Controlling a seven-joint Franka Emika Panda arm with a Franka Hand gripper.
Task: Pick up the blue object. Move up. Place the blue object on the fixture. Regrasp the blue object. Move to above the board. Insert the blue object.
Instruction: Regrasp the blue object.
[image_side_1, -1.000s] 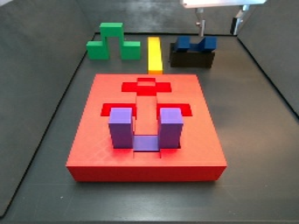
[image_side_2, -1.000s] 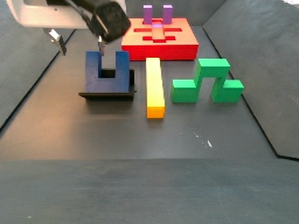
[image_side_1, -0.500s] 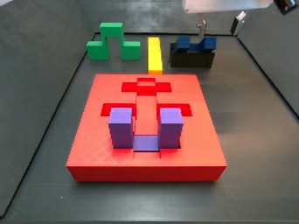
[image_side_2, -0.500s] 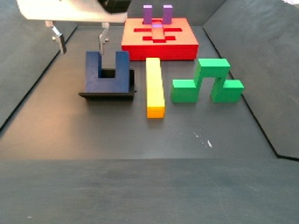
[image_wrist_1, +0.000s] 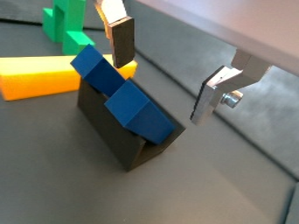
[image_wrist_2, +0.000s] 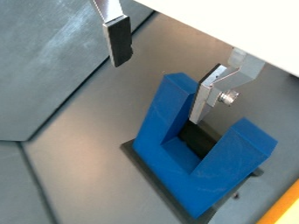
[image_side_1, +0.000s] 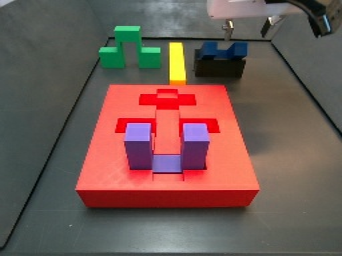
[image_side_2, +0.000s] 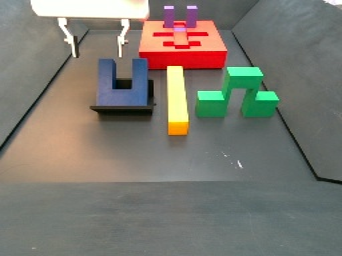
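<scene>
I see the blue object (image_side_2: 123, 81) resting on the fixture (image_side_2: 122, 105), left of frame. My end effector (image_side_2: 98, 41) hovers above it, fingers spread and empty.

The blue object (image_side_2: 123, 81) is dark blue on the black fixture (image_side_2: 122, 105). The board (image_side_1: 167, 149) is red and carries a purple block (image_side_1: 166, 146). The bar (image_side_2: 175, 98) is yellow-orange, another block (image_side_2: 237, 91) green. The gripper (image_side_2: 96, 37), above the fixture, has silver fingers (image_wrist_2: 114, 33) with dark pads.

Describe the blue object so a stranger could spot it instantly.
Find the big red board; beside it, left of the yellow bar, sits the black fixture. The blue object stands on it under the open gripper: dark blue, U-shaped, unlike the purple U.
</scene>
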